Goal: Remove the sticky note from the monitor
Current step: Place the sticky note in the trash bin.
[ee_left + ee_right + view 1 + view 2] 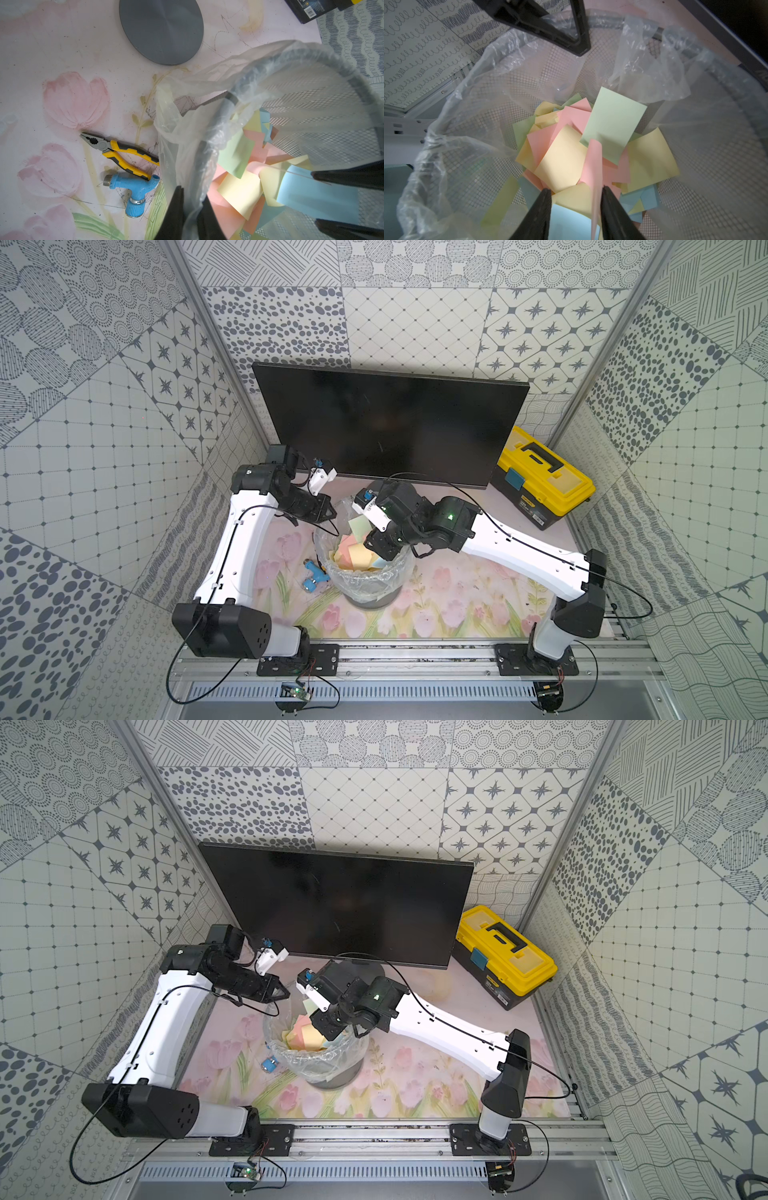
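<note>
Grey-and-white patterned walls enclose a tulip-printed counter (457, 597), where the large flat black monitor (386, 423) stands unlit at the back on its round dark grey foot (162, 29). In front of it, the right gripper (576, 189) hangs over a wire-mesh wastebasket (376, 601). Its jaws are parted, and a pink sticky note (595, 166) dangles edge-on between its fingers, against the inner face of one. Below lies a heap of yellow, pink, green and blue paper notes (562, 158). The left gripper (192, 194) is pinched tight on the clear plastic liner (176, 128) at the basket's rim. A yellow plastic toolbox (540, 477) sits beside the monitor on the right arm's side. Yellow-handled pliers (120, 151) and a blue plastic tap (133, 191) lie together just beside the wastebasket.
</note>
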Controlling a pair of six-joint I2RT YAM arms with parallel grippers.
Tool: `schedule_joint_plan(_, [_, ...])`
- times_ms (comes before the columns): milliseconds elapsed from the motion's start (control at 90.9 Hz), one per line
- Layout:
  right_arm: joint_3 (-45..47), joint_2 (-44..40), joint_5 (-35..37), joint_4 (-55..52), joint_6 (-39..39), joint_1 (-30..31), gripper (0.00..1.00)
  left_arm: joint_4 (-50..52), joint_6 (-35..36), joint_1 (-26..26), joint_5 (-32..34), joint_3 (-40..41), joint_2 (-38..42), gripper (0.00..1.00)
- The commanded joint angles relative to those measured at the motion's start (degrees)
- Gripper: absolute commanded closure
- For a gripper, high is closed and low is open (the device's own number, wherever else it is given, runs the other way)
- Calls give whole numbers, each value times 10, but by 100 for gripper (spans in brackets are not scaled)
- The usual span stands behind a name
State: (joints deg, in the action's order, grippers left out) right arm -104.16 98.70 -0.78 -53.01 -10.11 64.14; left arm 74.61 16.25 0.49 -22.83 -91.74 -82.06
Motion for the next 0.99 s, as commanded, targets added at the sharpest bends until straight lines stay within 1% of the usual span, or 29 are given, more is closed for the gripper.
schedule_joint_plan(0, [-15, 1, 14, 16, 5, 0, 52, -33, -11, 1, -44, -14, 0, 100])
schedule_joint_plan(110, [-18, -14, 21, 28, 3, -1, 49, -33, -11, 1, -44, -15, 2, 100])
schedule_joint_plan(231, [-33, -23, 34, 36, -3, -6, 39, -33, -11, 1, -44, -15, 4, 99])
schedule_joint_plan(330, [-49, -30, 48, 40, -8, -8, 35, -32, -11, 1, -45, -16, 6, 98])
schedule_joint_plan(341, [-50, -31, 48, 40, -8, -8, 33, -32, -11, 1, -45, -16, 7, 98])
schedule_joint_plan(363, [-51, -33, 51, 44, -10, -8, 33, -32, -11, 0, -45, -17, 6, 98])
schedule_joint_plan(484, [-55, -49, 60, 63, -19, -10, 29, -31, -11, 1, -48, -19, 6, 97])
schedule_joint_plan(583, [-57, -48, 45, 64, -22, -12, 29, -31, -11, 1, -49, -19, 5, 97])
schedule_joint_plan(682, [-39, -39, -4, 63, -29, -12, 29, -32, -12, 1, -51, -20, 5, 97])
schedule_joint_plan(726, [-29, -37, -16, 62, -35, -9, 28, -31, -12, 1, -51, -20, 5, 97])
schedule_joint_plan(803, [-16, -43, -13, 69, -42, -6, 29, -31, -12, 0, -49, -22, 5, 97])
schedule_joint_plan(858, [-7, -56, 2, 89, -46, -8, 29, -31, -12, 1, -49, -22, 6, 97])
schedule_joint_plan(979, [12, -92, 19, 134, -71, -33, 29, -32, -12, 1, -49, -23, 6, 89])
